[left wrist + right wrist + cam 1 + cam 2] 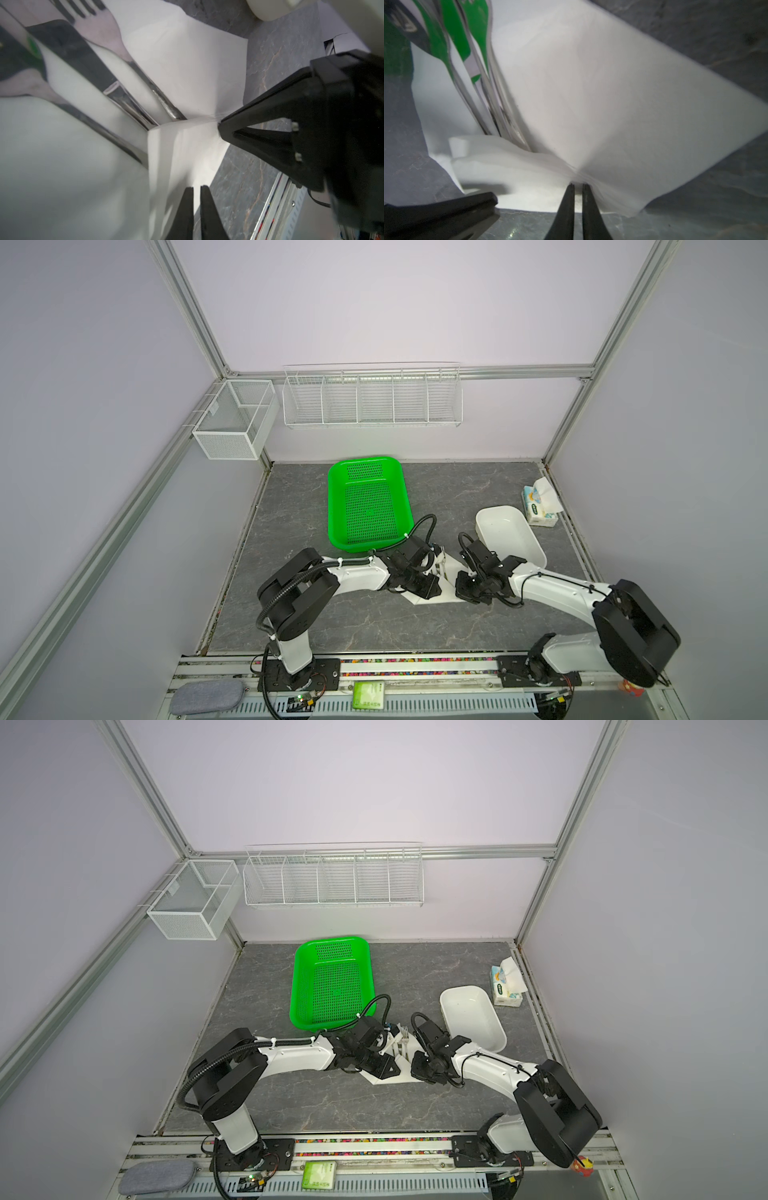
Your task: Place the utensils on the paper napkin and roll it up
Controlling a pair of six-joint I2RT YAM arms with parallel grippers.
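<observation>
**Paper napkin:** a thin white square paper napkin (390, 1079). It lies at the lower centre of both top views on the grey marble-pattern tabletop (332, 1106), just below the green basket. The two black grippers cover much of it. One flap is folded up over the handle ends of the cutlery.

**Utensils:** three slim, shiny silver metal utensils (116, 93) lying side by side on the paper napkin.
- Spoon (12, 54)
- Knife (68, 47)
- Fork (108, 31), with its tines toward the top of the frame in a top view

**Left gripper:** the left gripper (196, 188) sits at the edge of the folded flap. Its jaws are drawn nearly together with only a slit between them. Whether paper sits in that slit cannot be told.

**Right gripper:** the right gripper (578, 185) has its jaws pinched onto the paper napkin. Creases fan out from the tips.

**Green basket:** a green perforated plastic basket (334, 510), rectangular, at the upper centre of the tabletop.

**White tub:** a white oblong plastic tub (509, 537), right of centre and near the right arm.

**Tissue pack:** a blue-and-white printed tissue pack (538, 508) at the right edge of the tabletop, just beside the tub.
</observation>
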